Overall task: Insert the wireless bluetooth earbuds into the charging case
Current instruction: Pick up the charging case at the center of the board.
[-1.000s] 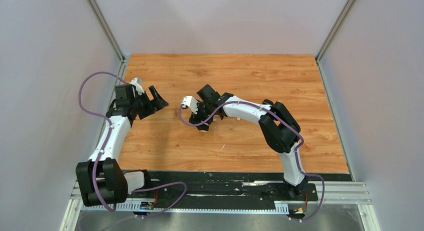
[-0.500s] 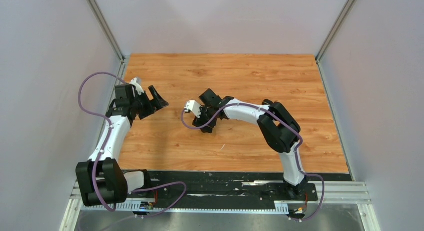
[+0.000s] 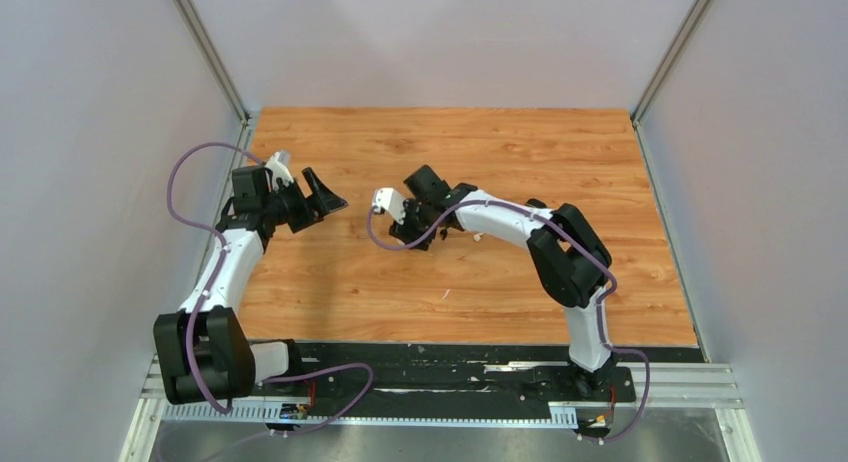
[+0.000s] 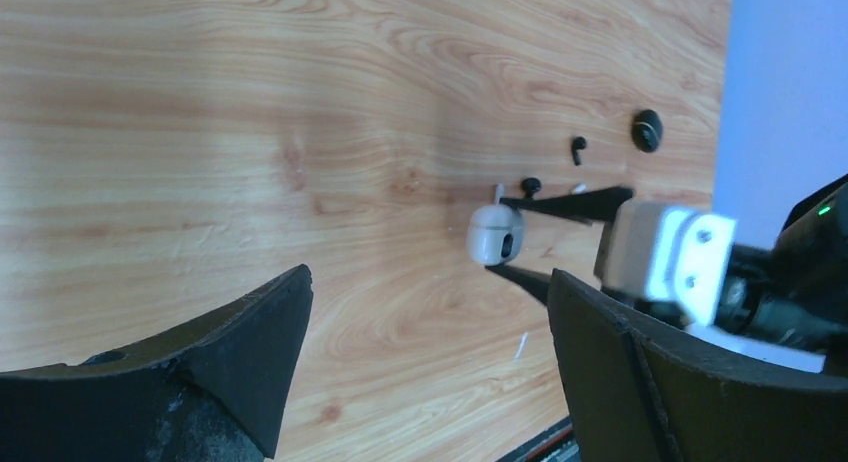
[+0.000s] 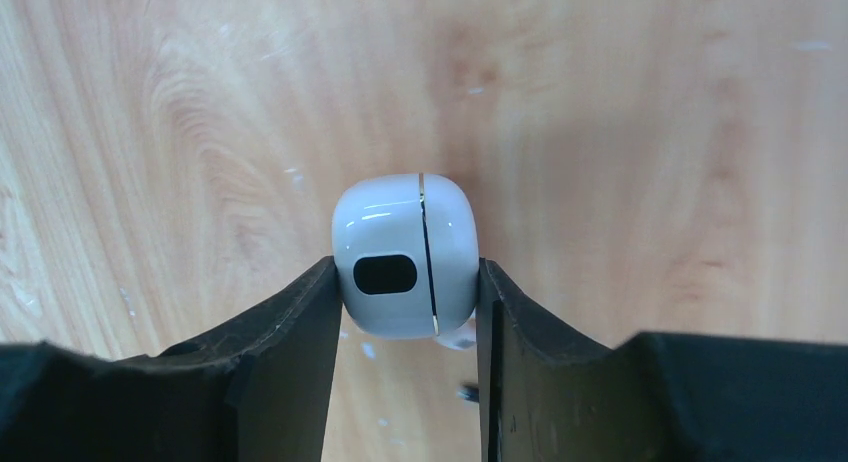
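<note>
The charging case (image 5: pixel 405 254) is white and rounded, with its lid seam closed and a dark oval slot facing the right wrist camera. My right gripper (image 5: pixel 408 282) is shut on it, one finger pressed against each side, just above the wooden table. The left wrist view shows the same case (image 4: pixel 494 234) between the thin right fingers (image 4: pixel 570 204). Two black earbuds (image 4: pixel 578 144) (image 4: pixel 531 186) lie just beyond it, and a small white earbud stem (image 4: pixel 498 192) shows beside the case. My left gripper (image 4: pixel 430 282) hovers open and empty, well to the left of the case. In the top view the right gripper (image 3: pixel 412 222) hides the case.
A round black object (image 4: pixel 647 130) lies past the black earbuds. A pale sliver-like scrap (image 3: pixel 446 295) rests on the wood nearer the arm bases. A tiny white piece (image 3: pixel 478 237) sits beside the right forearm. Grey walls close in the table (image 3: pixel 620 182) on three sides.
The right fingers have closed in onto the case, and that wrist has shifted slightly away from the bases. The left gripper has edged a little to the right, still open.
</note>
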Controlling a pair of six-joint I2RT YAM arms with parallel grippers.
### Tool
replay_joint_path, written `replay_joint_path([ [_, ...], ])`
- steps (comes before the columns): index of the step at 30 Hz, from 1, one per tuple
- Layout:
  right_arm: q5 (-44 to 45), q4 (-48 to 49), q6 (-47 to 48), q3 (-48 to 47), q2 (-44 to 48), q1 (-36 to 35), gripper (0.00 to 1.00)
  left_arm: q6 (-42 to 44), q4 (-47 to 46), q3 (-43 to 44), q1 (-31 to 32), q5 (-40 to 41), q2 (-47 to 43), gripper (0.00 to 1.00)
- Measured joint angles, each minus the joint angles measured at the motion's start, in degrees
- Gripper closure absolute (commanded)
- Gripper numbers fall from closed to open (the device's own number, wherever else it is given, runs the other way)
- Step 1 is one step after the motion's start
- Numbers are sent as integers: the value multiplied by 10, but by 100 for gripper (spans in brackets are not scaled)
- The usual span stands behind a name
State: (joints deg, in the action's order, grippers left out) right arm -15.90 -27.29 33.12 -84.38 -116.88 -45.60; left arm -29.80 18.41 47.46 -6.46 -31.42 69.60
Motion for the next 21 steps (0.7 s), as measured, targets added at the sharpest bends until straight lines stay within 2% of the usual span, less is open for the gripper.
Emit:
replay_joint_path([
  [5,0,10,5,-47,53,41,100,-14,-73,4,8,-82,24,6],
  [10,3,90,24,-38,173,76,100,-12,-174,52,59,-136,22,10],
  [13,5,160,48,-3,251,76,100,2,-244,88,104,-161,7,15],
  [16,6,234,80,47,315,70,100,26,-302,104,138,-191,-13,15],
  [21,4,322,146,121,370,60,100,84,-353,113,186,-200,-35,17],
])
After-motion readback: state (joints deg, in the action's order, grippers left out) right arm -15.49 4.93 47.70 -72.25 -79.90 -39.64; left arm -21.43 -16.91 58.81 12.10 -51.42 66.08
